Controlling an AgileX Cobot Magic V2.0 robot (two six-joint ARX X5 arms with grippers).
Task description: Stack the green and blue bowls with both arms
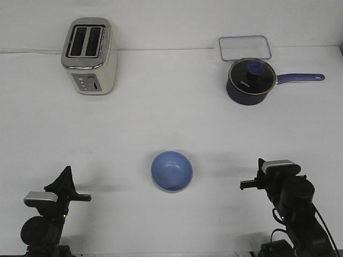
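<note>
Both arms sat low at the near edge, left gripper (67,179) and right gripper (261,172) holding nothing, opening unclear. Blue bowl (171,171) lay between them; the green one could not be made out.

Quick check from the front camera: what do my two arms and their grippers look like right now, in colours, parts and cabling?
Both arms are black with rounded joint housings. The left arm carries a grey camera block, with a black pointed gripper above it. The right arm has a matching grey block and a thin black cable along its outer side; its gripper is black too. No markings are legible.
</note>
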